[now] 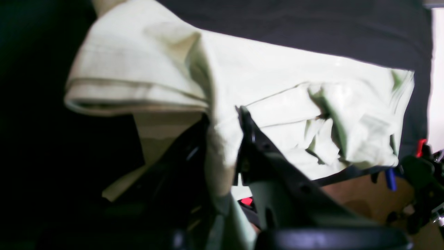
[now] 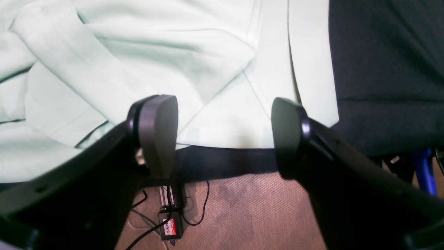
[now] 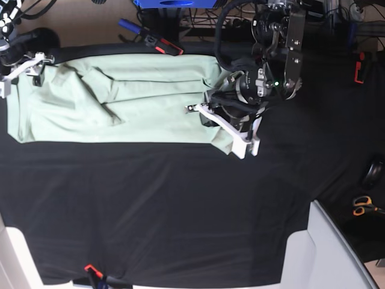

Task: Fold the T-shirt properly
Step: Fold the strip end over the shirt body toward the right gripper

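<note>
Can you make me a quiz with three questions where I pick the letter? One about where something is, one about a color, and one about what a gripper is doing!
1. Where are the orange-handled scissors in the base view?
A) on the shirt
B) at the right edge
C) at the top left

2. What color is the cloth under the shirt?
A) black
B) yellow
C) pink

3. What is the left gripper doing?
A) standing wide open
B) holding a pen
C) pinching the shirt

Answers:
1: B, the scissors lie by that edge.
2: A, the table cloth looks black around the shirt.
3: C, shirt fabric is bunched between the fingertips of the left gripper.
</note>
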